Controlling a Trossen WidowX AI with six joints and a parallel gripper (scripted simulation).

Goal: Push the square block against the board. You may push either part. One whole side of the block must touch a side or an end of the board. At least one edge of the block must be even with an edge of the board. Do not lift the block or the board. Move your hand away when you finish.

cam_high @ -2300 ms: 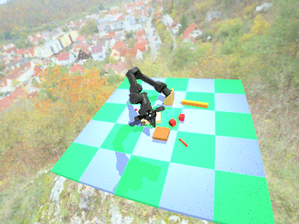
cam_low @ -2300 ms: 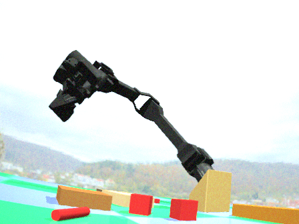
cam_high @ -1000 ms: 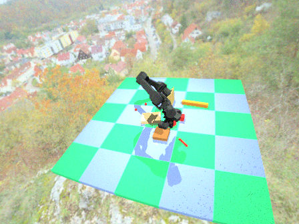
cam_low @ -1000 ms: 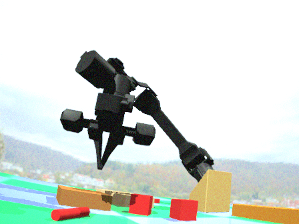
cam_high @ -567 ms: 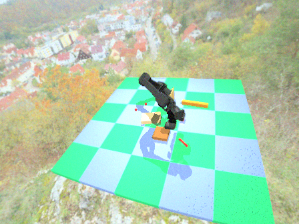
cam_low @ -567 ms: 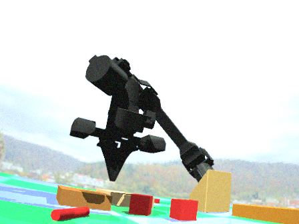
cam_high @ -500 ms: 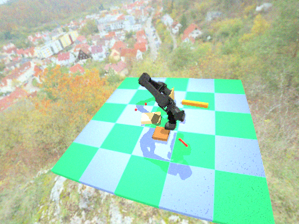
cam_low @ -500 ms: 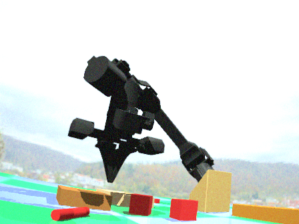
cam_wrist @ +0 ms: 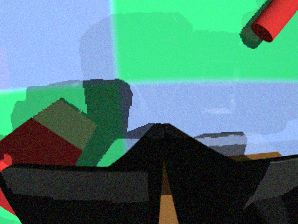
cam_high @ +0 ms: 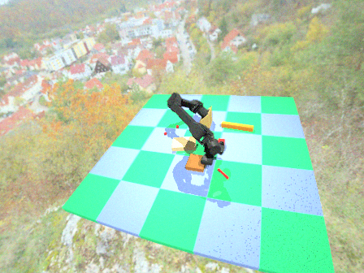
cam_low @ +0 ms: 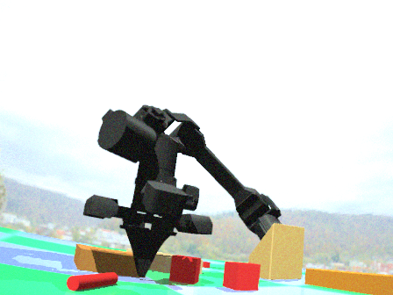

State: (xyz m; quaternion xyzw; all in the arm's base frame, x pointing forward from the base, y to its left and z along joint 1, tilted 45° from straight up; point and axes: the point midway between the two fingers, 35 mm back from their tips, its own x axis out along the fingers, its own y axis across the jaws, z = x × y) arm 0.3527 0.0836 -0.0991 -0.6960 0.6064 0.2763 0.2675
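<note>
While the shut jaws point(cam_high: 208, 161) point(cam_low: 141, 276) point down at the counter point(cam_high: 236, 179) with nothing between them, the orange block point(cam_high: 195, 162) point(cam_low: 105, 260) lies just beside them.

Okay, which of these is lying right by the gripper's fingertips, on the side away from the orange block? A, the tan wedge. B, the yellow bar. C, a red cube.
C: in the exterior view a red cube sits just beside the closed fingertips, with the orange block on their other side.
</note>
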